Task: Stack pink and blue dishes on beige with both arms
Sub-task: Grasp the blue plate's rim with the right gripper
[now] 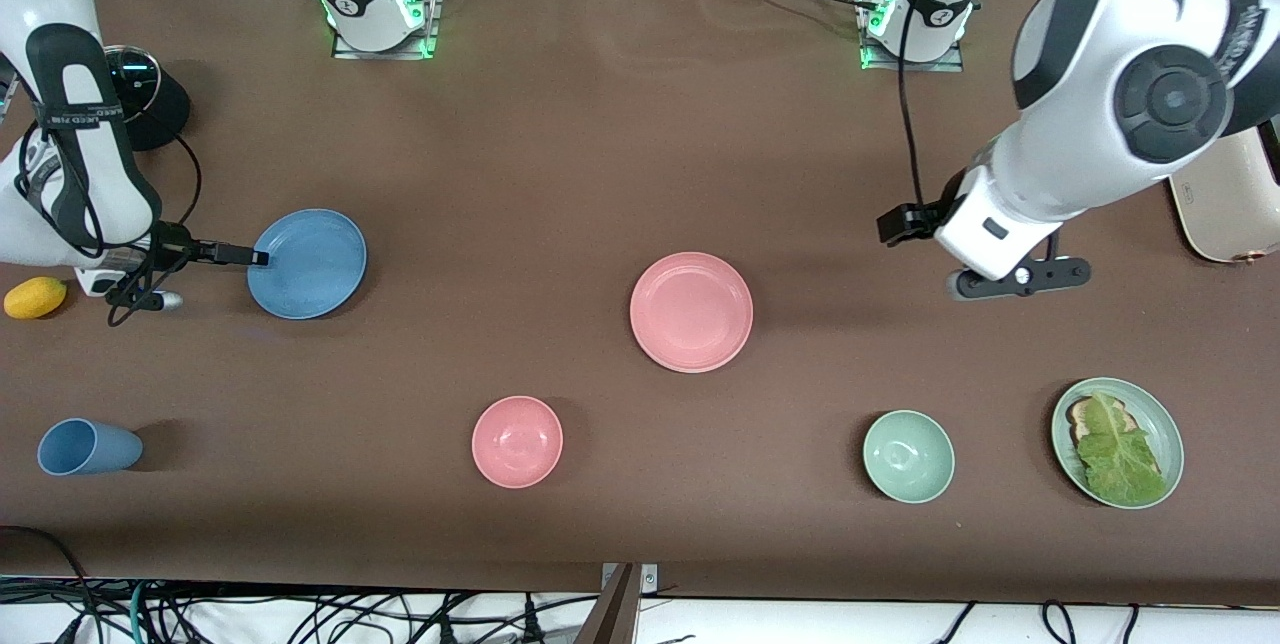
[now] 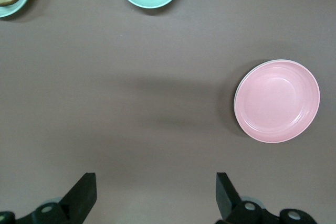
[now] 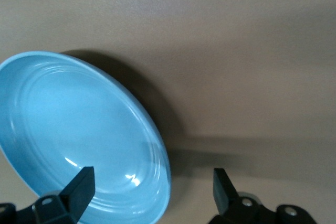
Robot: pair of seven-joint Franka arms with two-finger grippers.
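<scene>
Brown cloth covered the counter (image 1: 560, 154), and seen from the front camera the pink plate (image 1: 691, 312) lay near its middle, with the blue plate (image 1: 307, 263) at about nine o'clock from it, toward the right arm's end. No beige plate showed by itself. In the left wrist view a pale edge (image 2: 247, 75) peeked from under the pink plate (image 2: 276, 101), so the beige one probably lay beneath it, though that could not be confirmed. The right gripper (image 1: 252, 257) sat low at the blue plate's nine-o'clock rim, fingers spread wide and released, one finger (image 3: 79, 187) over the plate's inside and the other off it. The left gripper (image 1: 1022, 279) was drawing back to the right over bare counter at three o'clock from the pink plate, also spread and holding nothing. The main risk seemed to be the grasp itself: a shallow bite on a thin, sloped rim could let the blue plate (image 3: 79, 129) tip or slip once lifted, and a finger landing on the rim could shove the plate sideways. A tilted carry could also set it down off-centre on the pink plate.
</scene>
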